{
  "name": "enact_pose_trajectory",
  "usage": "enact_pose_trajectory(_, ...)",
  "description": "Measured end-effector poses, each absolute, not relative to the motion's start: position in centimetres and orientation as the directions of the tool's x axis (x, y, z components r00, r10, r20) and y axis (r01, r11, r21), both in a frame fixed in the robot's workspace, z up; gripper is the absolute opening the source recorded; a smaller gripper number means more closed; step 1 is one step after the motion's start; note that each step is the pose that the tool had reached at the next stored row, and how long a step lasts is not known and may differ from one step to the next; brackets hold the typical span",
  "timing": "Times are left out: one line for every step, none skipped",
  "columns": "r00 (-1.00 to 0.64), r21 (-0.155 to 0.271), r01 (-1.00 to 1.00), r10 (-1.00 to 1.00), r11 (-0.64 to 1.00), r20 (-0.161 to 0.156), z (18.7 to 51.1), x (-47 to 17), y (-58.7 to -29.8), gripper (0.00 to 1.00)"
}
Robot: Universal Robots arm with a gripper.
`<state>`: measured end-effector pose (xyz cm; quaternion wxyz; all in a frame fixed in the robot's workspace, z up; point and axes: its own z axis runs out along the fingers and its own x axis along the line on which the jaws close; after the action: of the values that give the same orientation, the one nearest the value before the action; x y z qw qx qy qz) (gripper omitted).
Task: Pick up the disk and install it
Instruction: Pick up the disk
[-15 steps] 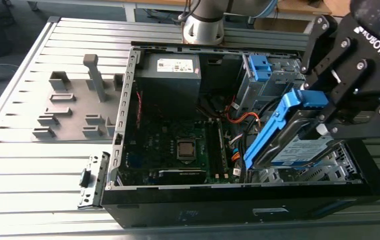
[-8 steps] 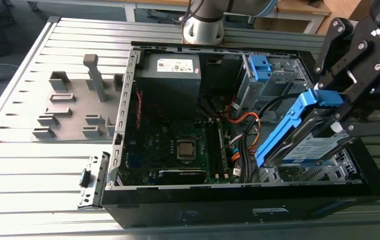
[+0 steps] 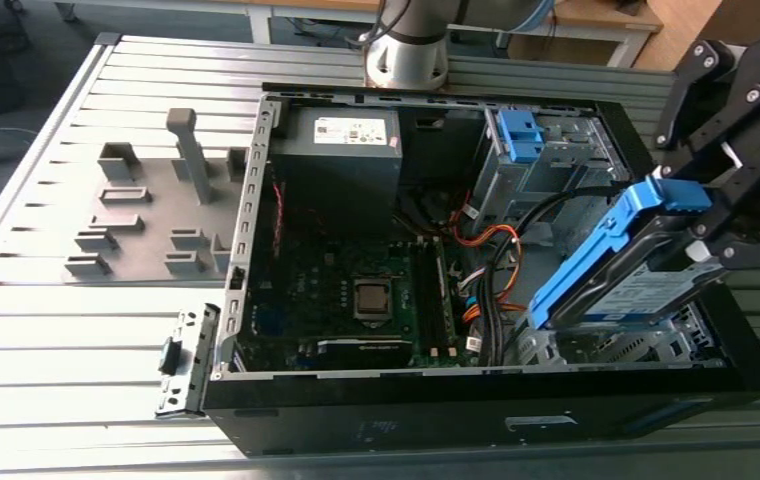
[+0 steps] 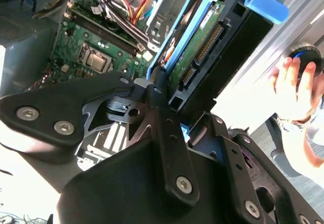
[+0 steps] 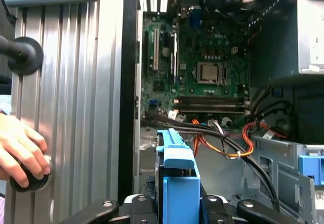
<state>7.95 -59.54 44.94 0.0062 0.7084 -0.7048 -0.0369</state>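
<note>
The disk (image 3: 620, 275), a silver drive in a blue caddy, hangs tilted on edge over the metal drive bay (image 3: 594, 348) at the case's front corner, on the exterior view's right. My black gripper (image 3: 700, 230) is shut on it from above, near the caddy's blue handle. In the second wrist view the disk (image 4: 202, 46) shows its green circuit side and connector, clamped in the gripper (image 4: 182, 107). In the first wrist view the caddy of the disk (image 5: 177, 178) stands between the gripper (image 5: 178, 206) fingers, above the cables.
The open black computer case (image 3: 487, 425) lies on a ribbed metal table (image 3: 87, 340). Inside are the motherboard (image 3: 353, 290), a grey power supply (image 3: 340, 150), cables (image 3: 487, 290) and a bare blue bracket (image 3: 519, 135). Grey fixtures (image 3: 153, 210) stand beside it. A person's hand (image 5: 20, 148) rests on a black knob.
</note>
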Motion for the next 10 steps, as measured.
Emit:
enact_pose_trajectory(0.004, 0.061, -0.998, -0.999, -0.007, -0.046, 44.9, 8.2, -59.5, 0.36)
enact_pose_trajectory(0.004, 0.062, -0.998, -0.999, -0.007, -0.048, 44.9, 8.4, -59.5, 0.36)
enact_pose_trajectory(0.004, 0.063, -0.998, -0.999, -0.007, -0.051, 44.8, 8.6, -59.4, 0.36)
enact_pose_trajectory(0.003, 0.063, -0.998, -0.999, -0.007, -0.054, 44.8, 8.7, -59.4, 0.36)
enact_pose_trajectory(0.003, 0.064, -0.998, -0.998, -0.007, -0.058, 44.8, 8.9, -59.4, 0.36)
enact_pose_trajectory(0.003, 0.064, -0.998, -0.998, -0.007, -0.061, 44.7, 9.1, -59.4, 0.36)
enact_pose_trajectory(0.003, 0.064, -0.998, -0.998, -0.007, -0.065, 44.7, 9.2, -59.4, 0.36)
enact_pose_trajectory(0.003, 0.065, -0.998, -0.998, -0.007, -0.068, 44.7, 9.4, -59.4, 0.36)
enact_pose_trajectory(0.002, 0.066, -0.998, -0.998, -0.007, -0.07, 44.6, 9.5, -59.4, 0.36)
enact_pose_trajectory(0.002, 0.066, -0.998, -0.997, -0.007, -0.073, 44.6, 9.7, -59.4, 0.36)
